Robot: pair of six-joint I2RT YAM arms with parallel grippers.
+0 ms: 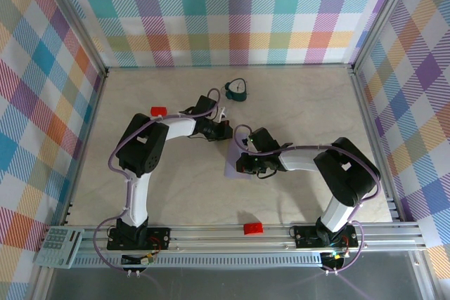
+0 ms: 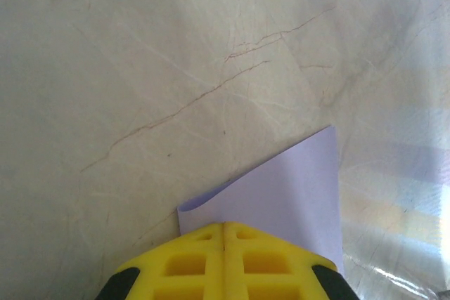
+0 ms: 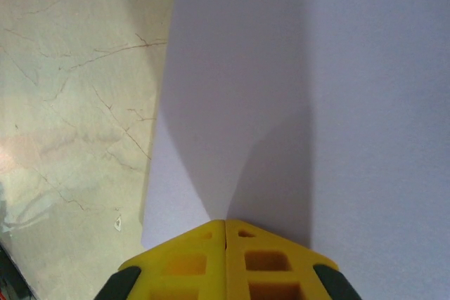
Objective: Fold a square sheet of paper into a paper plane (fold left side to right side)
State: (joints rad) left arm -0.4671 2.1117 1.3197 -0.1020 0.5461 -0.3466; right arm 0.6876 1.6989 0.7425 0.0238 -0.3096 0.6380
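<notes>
the left wrist view shows the left end effector (image 2: 225, 228) fully closed at a curled corner of the lavender sheet of paper (image 2: 288, 194), while the right wrist view shows the right end effector (image 3: 225, 224), also closed, over its broad flat part; whether either pinches it, i cannot tell. from above the sheet lies beneath the right arm (image 1: 302, 163), midway across a pale marbled table (image 1: 176, 194) walled by checked panels (image 1: 239, 12).

Pale marbled table (image 1: 295, 110) with thin reddish veins, four loose items on top.
Lavender sheet of paper (image 1: 229, 165) near the middle, one edge curled slightly off the surface in the left wrist view. Red block (image 1: 158, 111) left of centre, farther back. Second red block (image 1: 252, 228) at the near edge by the metal rail. Dark teal clock-like object (image 1: 237, 90) toward the far side, well apart from the paper.
</notes>
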